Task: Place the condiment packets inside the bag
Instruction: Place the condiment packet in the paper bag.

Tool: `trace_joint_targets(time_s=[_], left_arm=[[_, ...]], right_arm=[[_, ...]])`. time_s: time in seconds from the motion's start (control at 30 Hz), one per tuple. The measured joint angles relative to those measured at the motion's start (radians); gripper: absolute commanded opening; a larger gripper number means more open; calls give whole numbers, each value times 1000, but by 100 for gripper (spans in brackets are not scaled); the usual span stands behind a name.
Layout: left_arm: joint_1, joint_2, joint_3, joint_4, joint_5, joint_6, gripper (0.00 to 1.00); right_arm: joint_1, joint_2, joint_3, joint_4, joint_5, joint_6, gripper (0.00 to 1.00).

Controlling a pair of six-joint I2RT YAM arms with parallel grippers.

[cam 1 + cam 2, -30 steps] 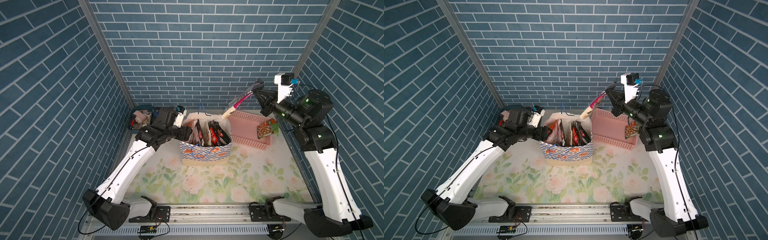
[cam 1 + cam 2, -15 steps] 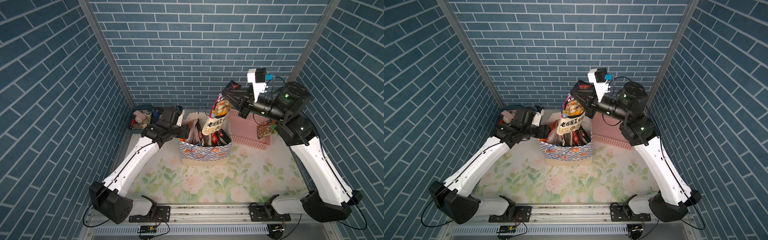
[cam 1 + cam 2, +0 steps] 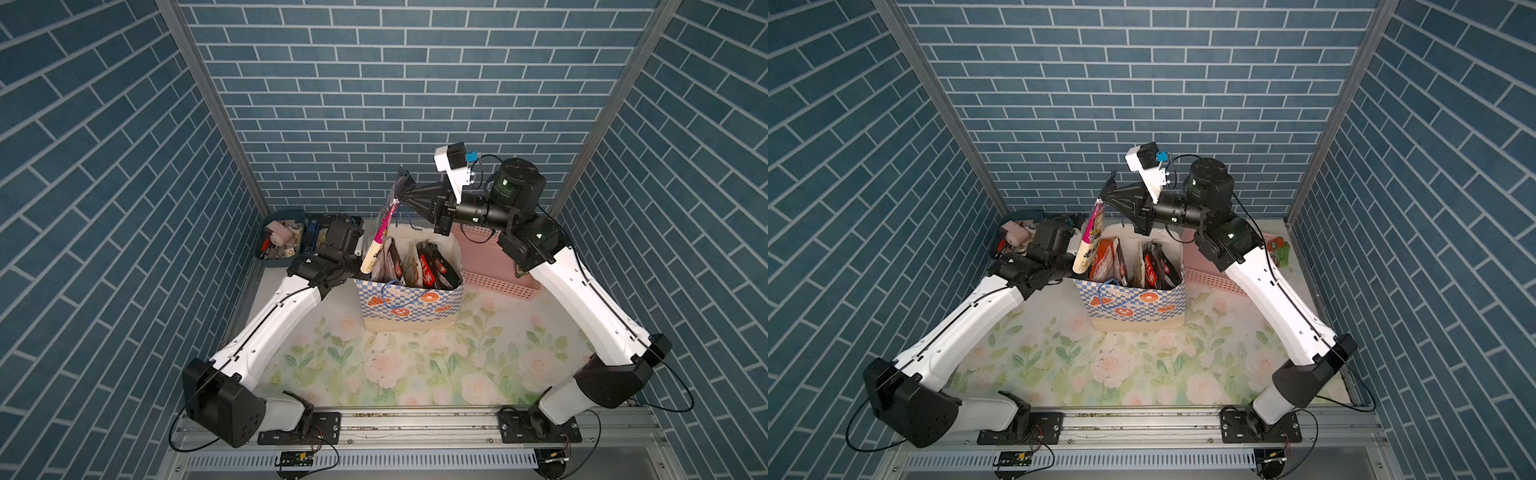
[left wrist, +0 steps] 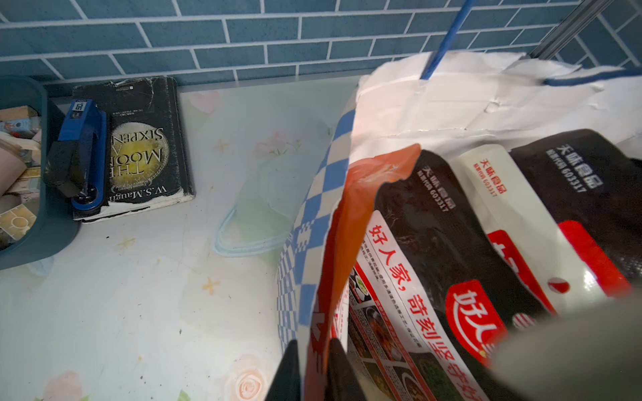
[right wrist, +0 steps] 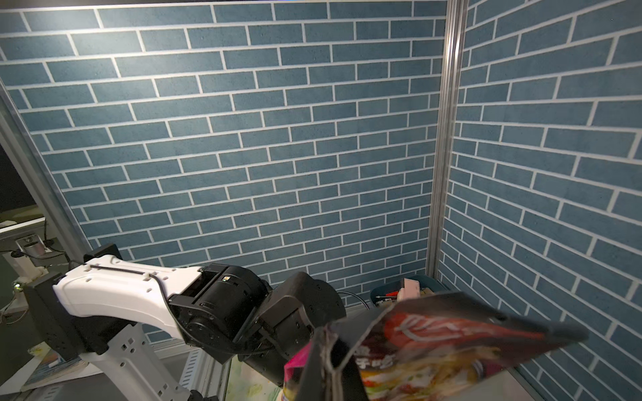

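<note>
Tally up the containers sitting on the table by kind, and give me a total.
Paper bag: 1
Pink basket: 1
Blue tray: 1
Total: 3

We see glossy foil on the condiment packets (image 4: 448,222) and matt, creased paper on the bag (image 4: 434,100), whose handles (image 4: 444,40) are blue cord. We note smooth pink plastic in the slotted basket (image 3: 492,281).
</note>
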Motion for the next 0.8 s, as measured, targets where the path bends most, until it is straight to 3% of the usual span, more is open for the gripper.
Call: trace_joint_targets(time_s=[0.17, 0.33, 0.57, 0.8], left_arm=[[11, -20, -23, 16, 27, -10, 0], [33, -43, -58, 46, 68, -17, 0], [53, -51, -69, 58, 108, -21, 0], [63, -51, -69, 54, 113, -20, 0]], right_arm=[[-4, 40, 34, 3, -41, -5, 0], [-59, 55, 20, 28, -129, -8, 0], [-231, 18, -169, 90, -291, 18, 0], [-267, 12, -319, -16, -359, -57, 0]])
